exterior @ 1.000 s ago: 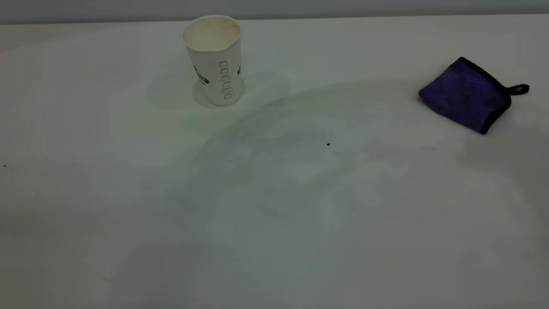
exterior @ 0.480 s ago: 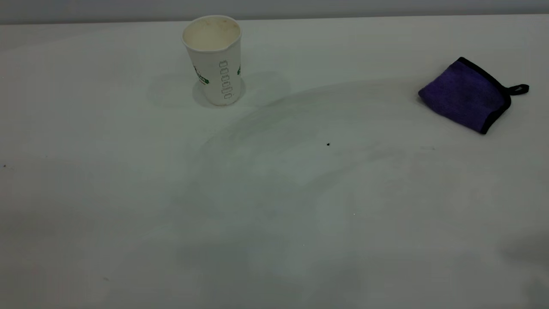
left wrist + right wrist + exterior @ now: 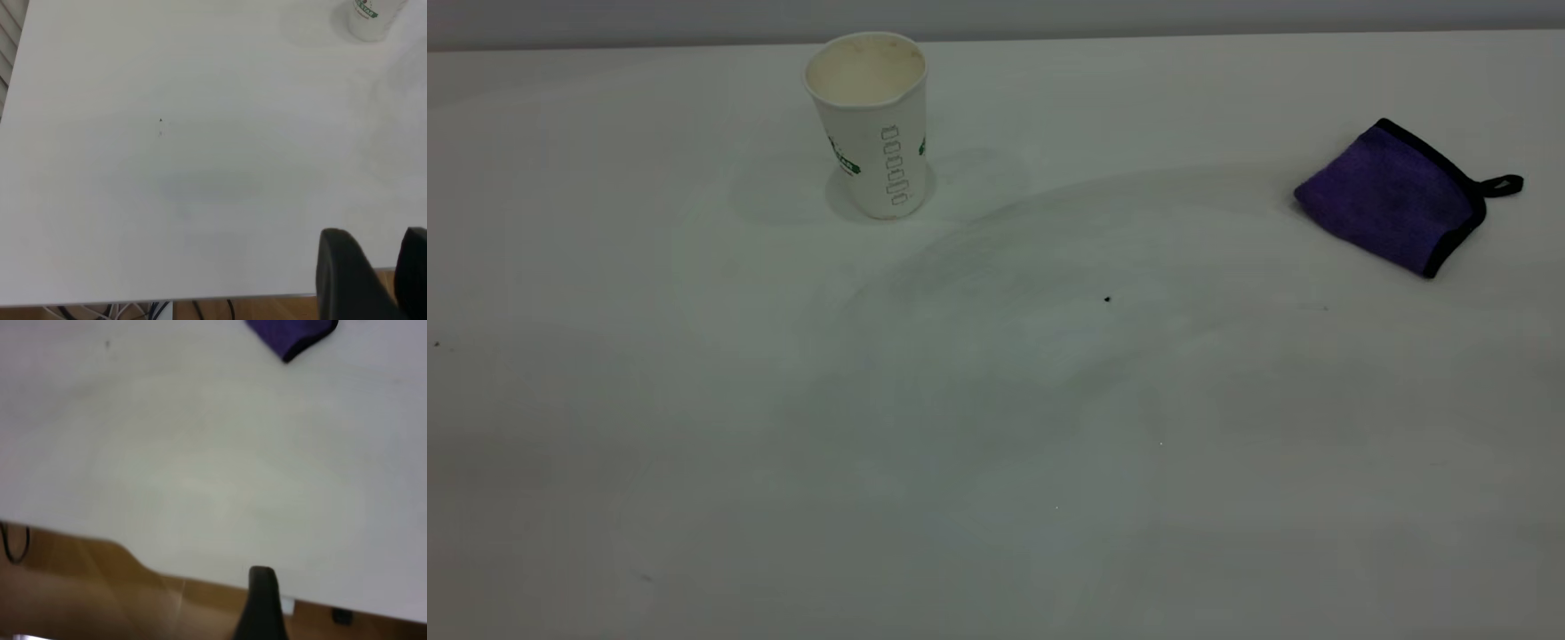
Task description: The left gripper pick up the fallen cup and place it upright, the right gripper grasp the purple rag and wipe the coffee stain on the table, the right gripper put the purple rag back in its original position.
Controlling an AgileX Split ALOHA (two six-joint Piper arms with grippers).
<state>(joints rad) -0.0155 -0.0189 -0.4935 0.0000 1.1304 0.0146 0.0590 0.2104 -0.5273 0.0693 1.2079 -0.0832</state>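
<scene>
From outside, neither of my arms shows at all; only my wrist cameras catch them. The exterior view gives the whole layout: the cup (image 3: 869, 124) stands upright toward eleven o'clock on the surface (image 3: 996, 427), and the purple rag (image 3: 1394, 198) lies folded out at two o'clock, its black loop pointing away from the cup. Between them, near the middle, sits a tiny black speck (image 3: 1107, 300) amid faint grey smears (image 3: 996, 293); I can see no coffee stain in any view.

My left wrist camera shows my left gripper (image 3: 377, 267) hanging over the near edge of the surface, its two dark fingers (image 3: 343, 267) standing slightly apart with nothing between them. The cup's base (image 3: 371, 19) is just visible far off, well apart from my jaws.

My right wrist camera shows only one dark finger of my right gripper (image 3: 261, 603) at the surface's edge, so I cannot tell how those jaws stand. A corner of the rag (image 3: 293, 337) lies well away from it. Wooden floor (image 3: 100, 587) and cables (image 3: 17, 543) show beyond the edge. Nothing stands between either gripper and its object.
</scene>
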